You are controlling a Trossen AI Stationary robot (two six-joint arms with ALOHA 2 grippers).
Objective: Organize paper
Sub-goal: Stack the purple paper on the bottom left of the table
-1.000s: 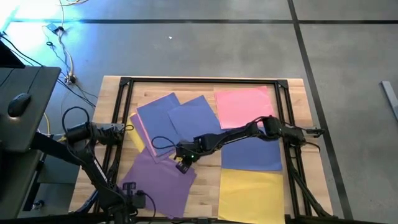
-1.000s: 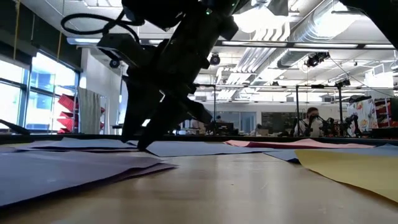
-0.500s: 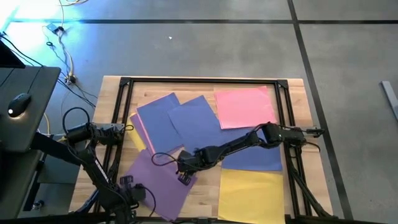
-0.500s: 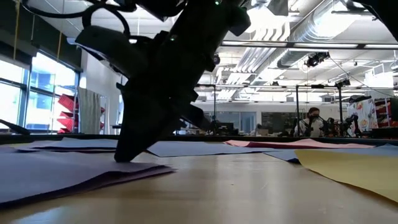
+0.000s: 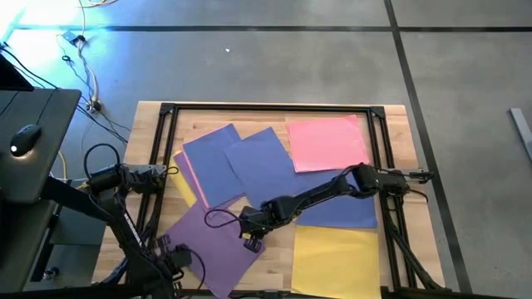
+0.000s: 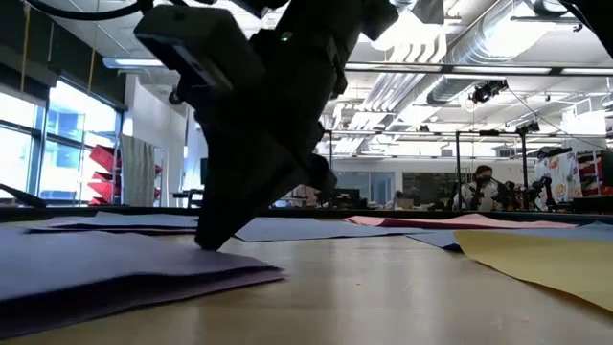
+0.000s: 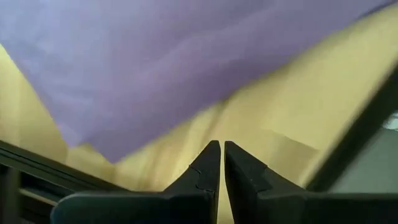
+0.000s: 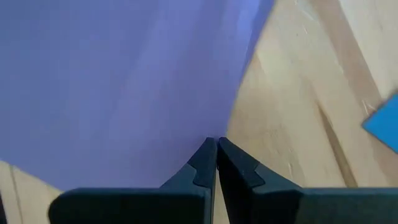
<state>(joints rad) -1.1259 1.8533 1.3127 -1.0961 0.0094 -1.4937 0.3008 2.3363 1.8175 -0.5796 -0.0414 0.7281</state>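
High view: paper lies scattered over the bench (image 5: 274, 112), not yet stacked. Pink sheet (image 5: 326, 141) near the far right corner, yellow sheet (image 5: 332, 259) at the near right edge, blue sheets (image 5: 249, 162) overlapping mid-bench. Right end effector (image 5: 252, 241), fingers pressed together, pinches the right edge of the purple sheet (image 5: 204, 249) by the near left corner. Left end effector (image 7: 217, 163) pressed shut, empty, off the near left corner. Judged: sorting barely begun; most sheets left.

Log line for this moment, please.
right gripper: shut, tip on purple sheet edge | left gripper: shut, idle at table's front-left
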